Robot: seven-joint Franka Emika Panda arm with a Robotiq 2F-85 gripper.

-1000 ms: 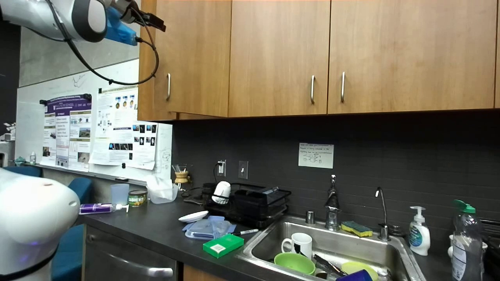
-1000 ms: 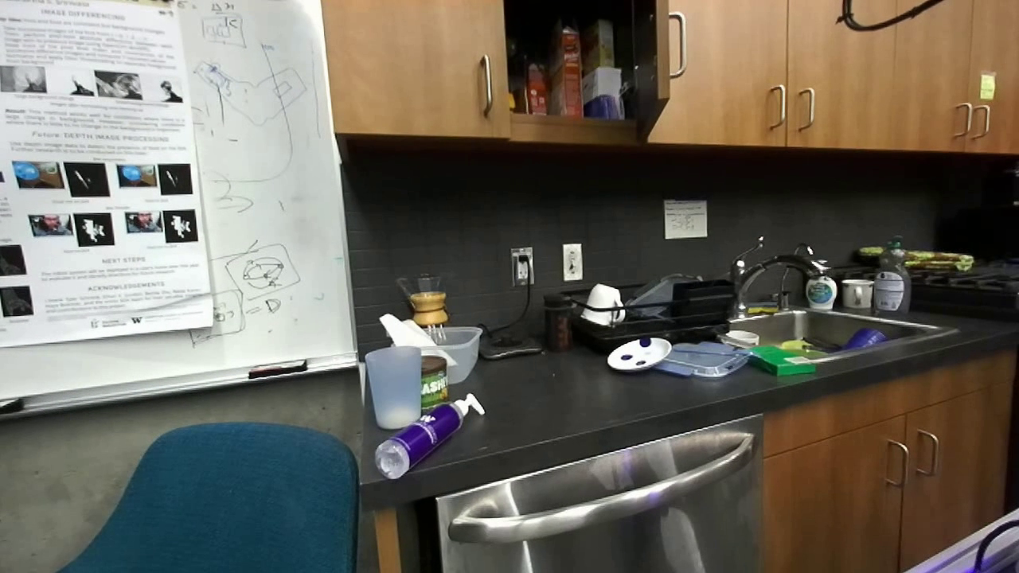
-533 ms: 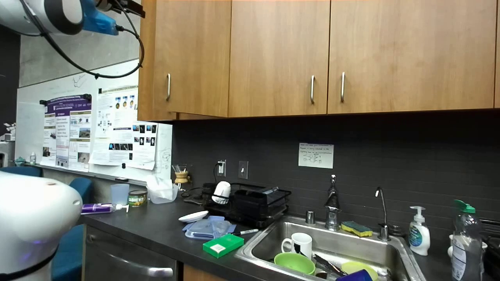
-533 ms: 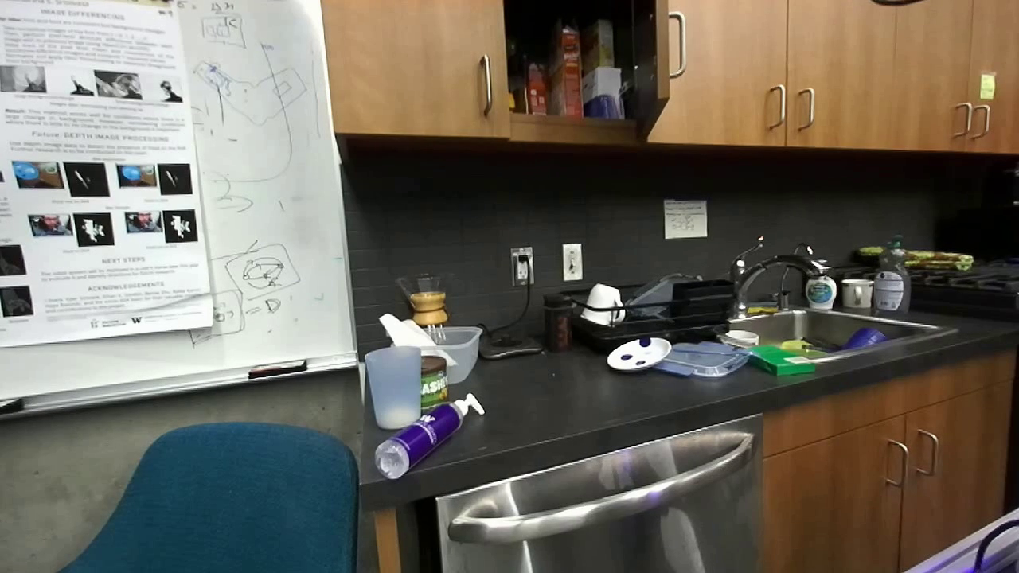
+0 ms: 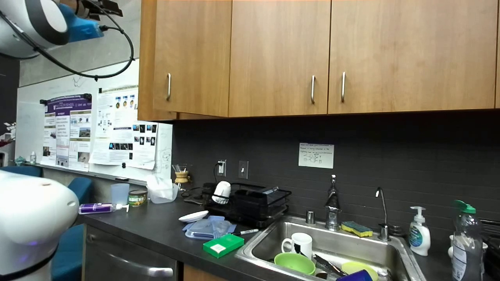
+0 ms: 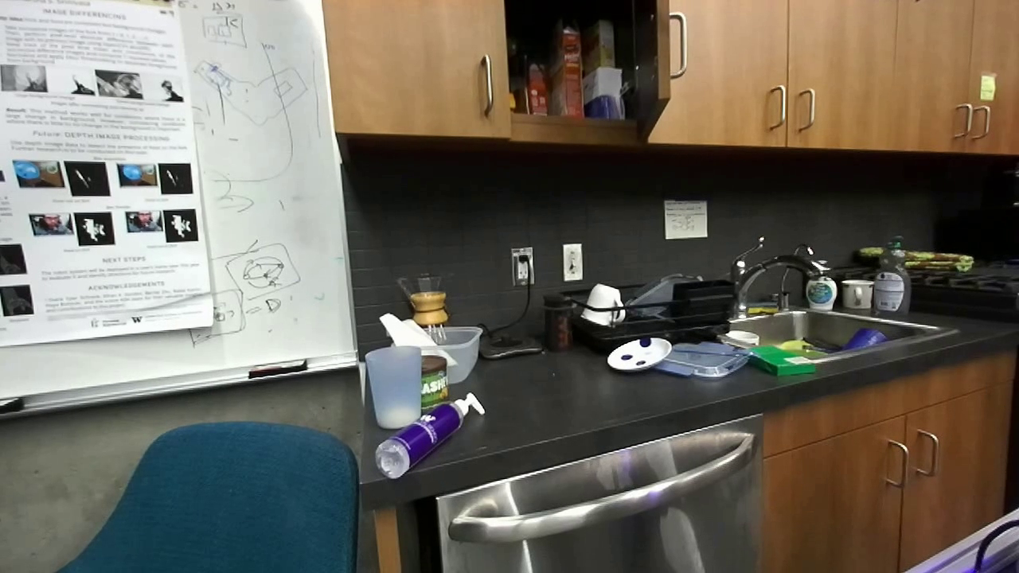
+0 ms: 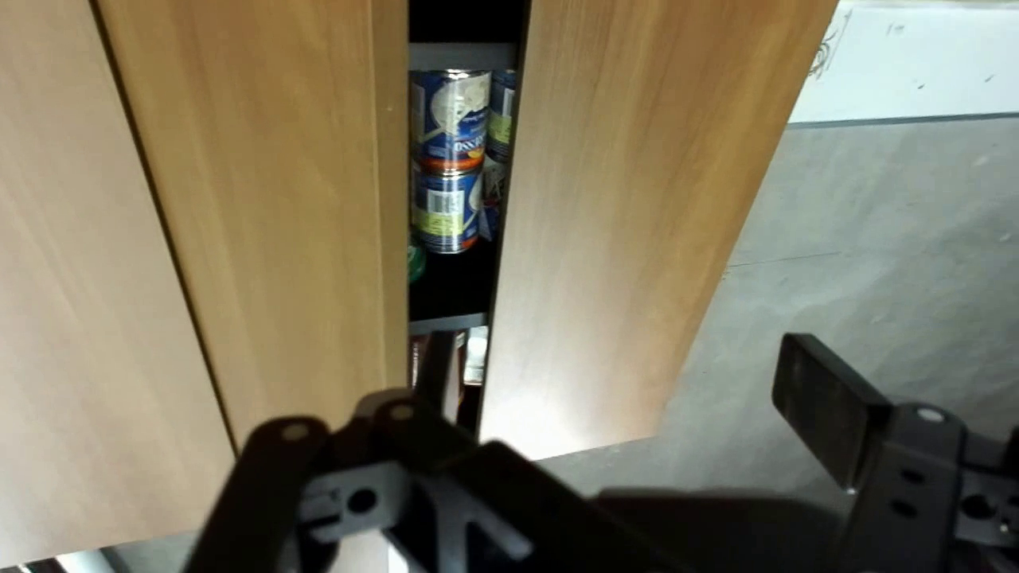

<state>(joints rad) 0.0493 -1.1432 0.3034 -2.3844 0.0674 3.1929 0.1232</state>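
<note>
Before an ajar cabinet door [image 7: 275, 199] — blue-labelled cans [image 7: 450, 123] inside — the tool [image 7: 625, 390] gapes; poster [image 6: 103, 177] reads "NEXT STEPS".

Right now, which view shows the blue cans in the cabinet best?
Wrist view: the blue cans show close up, labels visible, through the gap between wooden panels. I can't make them out in either exterior view; in an exterior view the open cabinet shows boxes instead.

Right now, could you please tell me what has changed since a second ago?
In an exterior view, the hand has moved leftward across the picture and slightly up, its cable with it. Nothing was visibly grasped or released. The ajar door, green box and purple bottle stayed put.
</note>
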